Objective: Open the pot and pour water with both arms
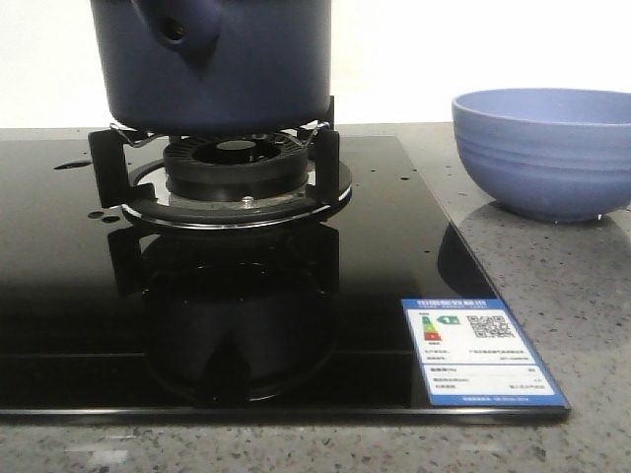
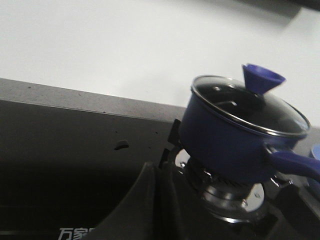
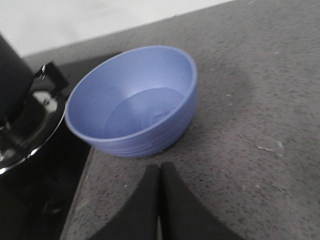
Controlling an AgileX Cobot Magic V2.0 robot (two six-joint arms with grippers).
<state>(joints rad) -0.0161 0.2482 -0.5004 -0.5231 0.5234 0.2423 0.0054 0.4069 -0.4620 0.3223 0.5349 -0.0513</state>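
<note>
The pot (image 1: 222, 64) sits on the black pan supports of the gas burner (image 1: 237, 177), on the glossy black glass hob (image 1: 89, 296). It is dark navy blue and straight-sided, and its short hollow stub (image 1: 177, 28) faces the front camera. In the left wrist view the pot (image 2: 225, 140) carries a glass lid (image 2: 247, 105) with a metal rim and a blue cone-shaped knob (image 2: 262, 79), seated flat on the pot's mouth.

Beside the pot, off the hob's edge on the speckled grey countertop (image 1: 582, 315), stands a light-blue ribbed bowl (image 1: 544, 153), upright and apart from the burner. An energy label sticker (image 1: 481, 353) lies on the hob's corner nearest the front camera, below the bowl.

The left gripper (image 2: 161, 200) hangs near the pot, not touching it, its dark fingers pressed together and holding nothing. The right gripper (image 3: 160, 200) is just beside the bowl (image 3: 132, 102), over the countertop, its fingers likewise closed together and empty.
</note>
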